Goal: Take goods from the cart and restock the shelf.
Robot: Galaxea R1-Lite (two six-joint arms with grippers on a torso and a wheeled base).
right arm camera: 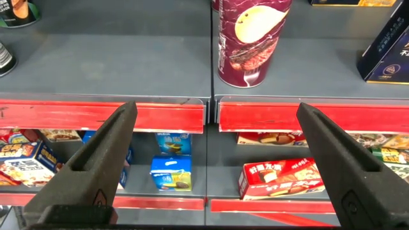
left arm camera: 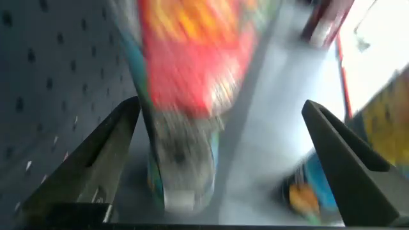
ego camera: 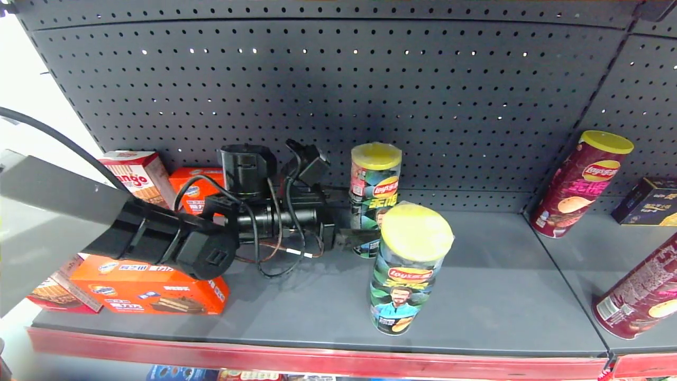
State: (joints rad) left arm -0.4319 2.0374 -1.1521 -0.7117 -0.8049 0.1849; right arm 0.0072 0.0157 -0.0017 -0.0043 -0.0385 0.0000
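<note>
1. Sitting upright on the grey shelf [ego camera: 502, 296] are two green chip cans with yellow lids. The far green can [ego camera: 374, 182] is back by the pegboard [ego camera: 423, 95]. The near green can [ego camera: 407, 275] is closer to the red front edge and a touch further right.
2. The left arm comes in low from the left, and the left pincer [left arm camera: 222, 104] is down at the bottom part of the far green can. Its fingers are spread wide with the can standing between them, closer to one finger than the other. Honestly can't tell if either finger touches it.
3. The right pincer [right arm camera: 217, 107] is wide open too, with nothing in it. It hangs out in front of the shelf's red edge strip [right arm camera: 160, 115].
4. Just past that strip, on the right section of the shelf, the near purple can [right arm camera: 252, 38] stands upright close to the front. The far purple can [ego camera: 582, 182] is further back, near the pegboard, with a dark box [ego camera: 648, 201] to its right.
5. Over on the left there's a flat orange box [ego camera: 148, 288] near the front. A second orange box [ego camera: 197, 185] and a red-and-white wafer box [ego camera: 138, 174] sit further back.
6. The lower shelf [right arm camera: 211, 204] under the red strip carries snack boxes, blue packs on the left and a red box [right arm camera: 281, 179] on the right.
</note>
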